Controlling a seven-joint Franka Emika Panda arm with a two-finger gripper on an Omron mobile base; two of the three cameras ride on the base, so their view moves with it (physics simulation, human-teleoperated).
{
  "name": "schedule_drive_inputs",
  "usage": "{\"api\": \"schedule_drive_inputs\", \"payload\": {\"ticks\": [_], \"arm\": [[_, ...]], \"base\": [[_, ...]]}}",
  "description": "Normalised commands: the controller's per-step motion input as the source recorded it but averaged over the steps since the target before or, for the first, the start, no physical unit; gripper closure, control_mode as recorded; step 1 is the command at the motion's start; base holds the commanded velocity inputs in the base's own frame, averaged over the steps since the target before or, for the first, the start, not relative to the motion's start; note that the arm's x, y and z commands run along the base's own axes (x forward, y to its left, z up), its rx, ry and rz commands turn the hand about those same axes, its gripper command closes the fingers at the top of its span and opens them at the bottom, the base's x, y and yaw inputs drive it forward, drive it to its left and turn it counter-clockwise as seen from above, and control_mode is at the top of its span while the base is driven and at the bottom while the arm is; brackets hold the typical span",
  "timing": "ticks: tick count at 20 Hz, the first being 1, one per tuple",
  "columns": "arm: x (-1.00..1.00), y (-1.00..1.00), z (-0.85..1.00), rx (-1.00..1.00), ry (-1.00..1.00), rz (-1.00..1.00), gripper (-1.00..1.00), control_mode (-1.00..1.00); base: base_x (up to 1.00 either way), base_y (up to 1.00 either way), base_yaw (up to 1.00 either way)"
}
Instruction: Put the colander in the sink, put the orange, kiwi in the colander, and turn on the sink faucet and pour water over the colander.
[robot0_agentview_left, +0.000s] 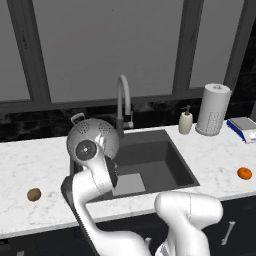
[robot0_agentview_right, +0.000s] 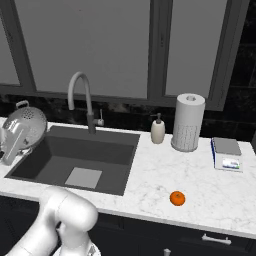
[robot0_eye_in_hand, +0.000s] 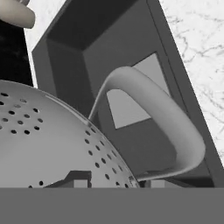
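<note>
Left base view: the colander (robot0_agentview_left: 94, 134) is lifted at the sink's (robot0_agentview_left: 165, 165) left rear corner, tilted, with the arm's wrist in front of it; the fingers themselves are hidden here. The kiwi (robot0_agentview_left: 34, 194) lies on the tabletop (robot0_agentview_left: 30, 165) left of them, the orange (robot0_agentview_left: 244, 173) far right.

Right base view: colander (robot0_agentview_right: 27, 125) held tilted beside the sink (robot0_agentview_right: 100, 150), left of the sink faucet (robot0_agentview_right: 82, 100); orange (robot0_agentview_right: 177, 198) well apart.

Hand view: fingers (robot0_eye_in_hand: 116, 183) apart, with the colander's rim between them near its loop handle (robot0_eye_in_hand: 166, 127), above the basin
</note>
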Motion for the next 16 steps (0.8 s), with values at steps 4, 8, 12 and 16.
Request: {"api": "schedule_drive_inputs", "payload": {"ticks": [4, 8, 12, 16], "arm": [[-0.65, -0.63, 0.00, 0.12, 0.11, -0.03, 1.00, -1.00], [-0.87, -0.83, 0.00, 0.11, 0.01, 0.03, 1.00, -1.00], [-0.79, -0.80, 0.00, 0.02, 0.06, 0.13, 1.00, -1.00], [-0.49, -0.90, 0.05, 0.00, 0.02, 0.12, 1.00, -1.00]], "base": [[0.00, 0.00, 0.00], [0.00, 0.00, 0.00], [0.00, 0.00, 0.00], [0.00, 0.00, 0.00]]}}
